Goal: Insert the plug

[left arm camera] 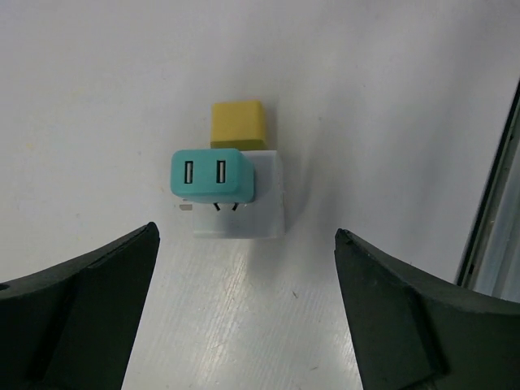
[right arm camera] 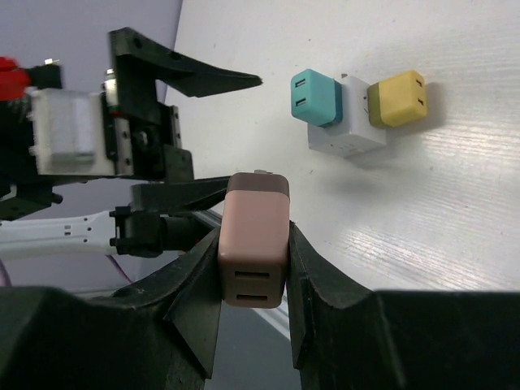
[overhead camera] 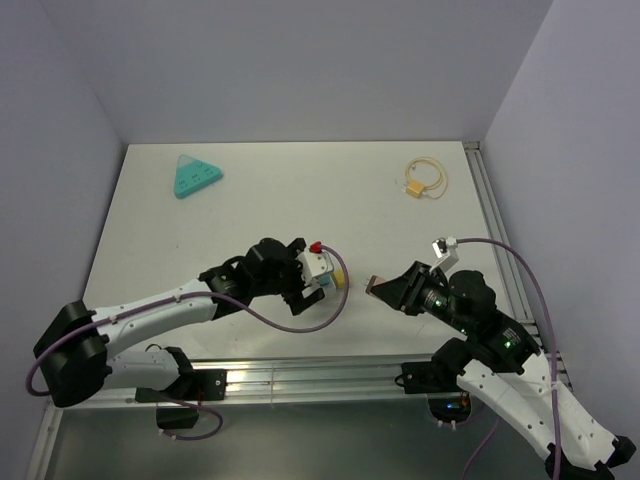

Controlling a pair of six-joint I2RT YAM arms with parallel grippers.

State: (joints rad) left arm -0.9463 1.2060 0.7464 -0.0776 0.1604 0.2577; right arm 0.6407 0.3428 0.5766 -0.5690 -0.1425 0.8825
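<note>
Fingers [right arm camera: 191,284] of my right gripper [right arm camera: 253,272] pinch the pink plug [right arm camera: 254,236] near the white socket cube [right arm camera: 349,136], which bears a teal plug [right arm camera: 315,97] and a yellow plug [right arm camera: 398,99], my left gripper [left arm camera: 246,236] spread wide before it; next, I judge, its prongs must meet a free face.

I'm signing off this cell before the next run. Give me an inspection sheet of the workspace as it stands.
Surface: white table, a few small marks seen.
Job's things: white block lying on the table, with a teal plug and a yellow plug on different faces; pink plug held off the table.
Clutter: teal triangle far left; beige loop far right.
Grippers: left gripper open, facing the block; right gripper shut on the pink plug.
Cables: purple cables looping from both arms.
Surroundings: pale walls; metal rails along the right and near edges.
</note>
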